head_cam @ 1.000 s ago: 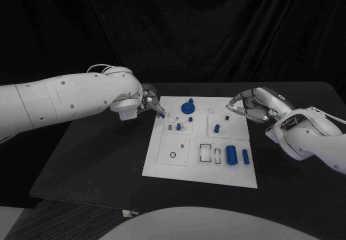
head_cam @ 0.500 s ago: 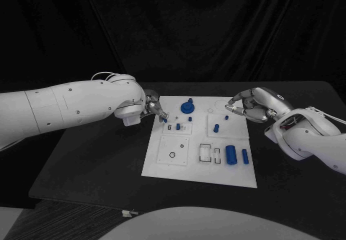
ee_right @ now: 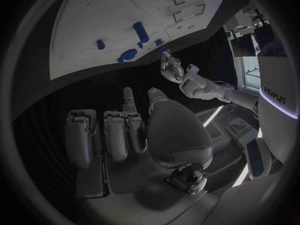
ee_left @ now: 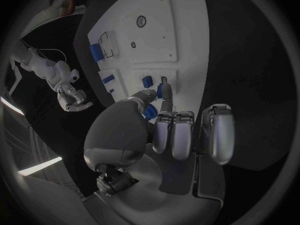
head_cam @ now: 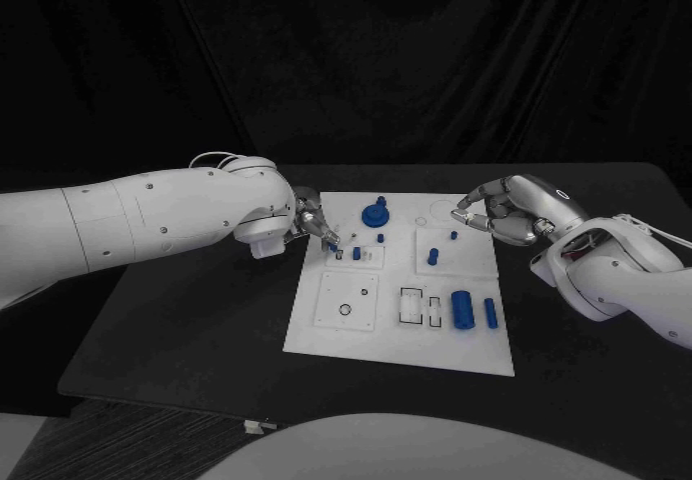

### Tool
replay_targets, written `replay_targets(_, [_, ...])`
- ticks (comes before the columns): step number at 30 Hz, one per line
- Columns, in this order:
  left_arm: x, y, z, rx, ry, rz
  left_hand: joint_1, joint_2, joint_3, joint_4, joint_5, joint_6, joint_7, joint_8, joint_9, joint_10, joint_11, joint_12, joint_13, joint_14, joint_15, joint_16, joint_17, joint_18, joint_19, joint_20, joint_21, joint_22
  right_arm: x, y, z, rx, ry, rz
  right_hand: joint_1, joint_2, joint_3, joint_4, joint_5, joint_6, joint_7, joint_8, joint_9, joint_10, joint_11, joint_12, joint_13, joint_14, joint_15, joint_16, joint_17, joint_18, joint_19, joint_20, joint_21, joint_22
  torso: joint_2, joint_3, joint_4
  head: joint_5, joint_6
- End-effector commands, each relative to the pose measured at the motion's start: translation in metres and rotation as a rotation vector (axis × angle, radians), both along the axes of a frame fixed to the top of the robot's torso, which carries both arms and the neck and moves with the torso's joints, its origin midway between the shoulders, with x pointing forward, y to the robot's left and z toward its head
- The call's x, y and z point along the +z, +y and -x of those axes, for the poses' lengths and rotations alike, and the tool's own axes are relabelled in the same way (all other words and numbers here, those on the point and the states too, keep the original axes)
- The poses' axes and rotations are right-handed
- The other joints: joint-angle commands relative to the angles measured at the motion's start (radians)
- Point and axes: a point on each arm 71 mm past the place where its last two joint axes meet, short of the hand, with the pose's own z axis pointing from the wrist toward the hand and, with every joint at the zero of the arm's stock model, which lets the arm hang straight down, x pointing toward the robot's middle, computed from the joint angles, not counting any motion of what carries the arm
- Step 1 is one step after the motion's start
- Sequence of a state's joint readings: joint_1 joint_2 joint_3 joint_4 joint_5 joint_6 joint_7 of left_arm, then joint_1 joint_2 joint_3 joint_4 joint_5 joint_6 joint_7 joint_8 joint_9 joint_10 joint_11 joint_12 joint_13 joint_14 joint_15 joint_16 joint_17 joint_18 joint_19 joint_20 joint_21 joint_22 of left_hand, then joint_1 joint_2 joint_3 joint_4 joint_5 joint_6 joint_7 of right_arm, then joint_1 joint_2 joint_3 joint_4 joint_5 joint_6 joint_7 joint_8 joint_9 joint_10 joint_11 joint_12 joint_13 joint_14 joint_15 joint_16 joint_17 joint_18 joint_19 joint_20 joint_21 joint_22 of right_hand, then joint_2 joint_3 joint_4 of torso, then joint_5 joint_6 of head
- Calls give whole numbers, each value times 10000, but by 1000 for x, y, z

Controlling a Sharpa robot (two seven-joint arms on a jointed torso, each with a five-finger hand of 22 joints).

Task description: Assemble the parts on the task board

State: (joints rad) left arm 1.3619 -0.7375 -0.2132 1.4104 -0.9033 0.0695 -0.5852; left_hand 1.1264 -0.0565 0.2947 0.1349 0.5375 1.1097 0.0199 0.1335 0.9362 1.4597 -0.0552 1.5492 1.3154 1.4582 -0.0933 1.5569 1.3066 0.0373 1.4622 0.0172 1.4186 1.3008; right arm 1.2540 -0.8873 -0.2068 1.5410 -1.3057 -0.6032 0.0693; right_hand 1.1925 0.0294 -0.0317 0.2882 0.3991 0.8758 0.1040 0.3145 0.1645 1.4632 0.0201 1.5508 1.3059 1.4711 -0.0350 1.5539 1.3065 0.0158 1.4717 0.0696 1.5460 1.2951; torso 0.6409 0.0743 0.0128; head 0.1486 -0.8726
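The white task board [head_cam: 368, 335] lies in the middle of the black table. My left hand [head_cam: 306, 225] hovers at the board's far left corner and pinches a small blue part [head_cam: 330, 241] between thumb and a fingertip. The left wrist view shows that part [ee_left: 160, 91] just above a dark slot [ee_left: 164, 79] in the board [ee_left: 156, 35]. My right hand [head_cam: 508, 208] hangs over the board's far right edge with its fingers curled in and nothing in them. On the board stand a blue round knob [head_cam: 375, 213] and a large blue cylinder [head_cam: 463, 309].
Several small blue pegs stand in the board's far half, one of them [head_cam: 433, 257] near its middle. A blue bar [head_cam: 490, 313] lies beside the large cylinder. A dark ring [head_cam: 343, 309] sits on the board's left side. Bare black table [head_cam: 188, 320] surrounds the board.
My left hand has moved slightly right and nearer, carrying the small blue part over the board's far left corner. The right hand has stayed put.
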Motion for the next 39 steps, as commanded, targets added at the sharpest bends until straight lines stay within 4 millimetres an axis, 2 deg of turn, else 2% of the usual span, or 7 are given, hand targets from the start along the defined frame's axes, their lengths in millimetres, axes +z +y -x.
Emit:
replay_targets(1, [-2, -3, 1, -137, 33, 179, -192, -31, 650, -72, -58, 128, -66, 145, 297, 1111, -45, 216, 2554, 1126, -160, 139, 2642, -5, 388, -125, -104, 2199, 0, -1, 1, -83, -107, -31, 166, 178, 1, -11, 219, 89, 12, -34, 129, 1076, 58, 200, 2649, 997, -59, 169, 2643, -121, 922, -7, 129, 2709, -3, -3, 3, -10, 0])
replay_targets(28, [-10, -6, -1, -297, 165, 242, -184, 0, 679, -86, -74, 114, -63, 138, 297, 1111, -42, 216, 2554, 1126, -160, 139, 2642, -1, 382, -124, -122, 2194, 0, -1, 1, -90, -132, -44, 166, 178, 1, -11, 219, 89, 12, -34, 129, 1076, 58, 200, 2649, 997, -59, 169, 2643, -121, 922, -7, 129, 2709, -4, 3, 1, -24, 0])
replay_targets(39, [-14, -6, -3, -302, 187, 266, -208, 0, 684, -116, -275, 60, -39, 113, 299, 1111, -23, 216, 2554, 1126, -148, 139, 2642, 3, 373, -118, -154, 2186, 0, -2, 1, -103, -139, -40, 186, 173, 9, -14, 223, 96, 8, -35, 134, 1076, 53, 200, 2649, 997, -60, 169, 2643, -125, 928, -8, 141, 2714, -10, 4, 0, -34, 0])
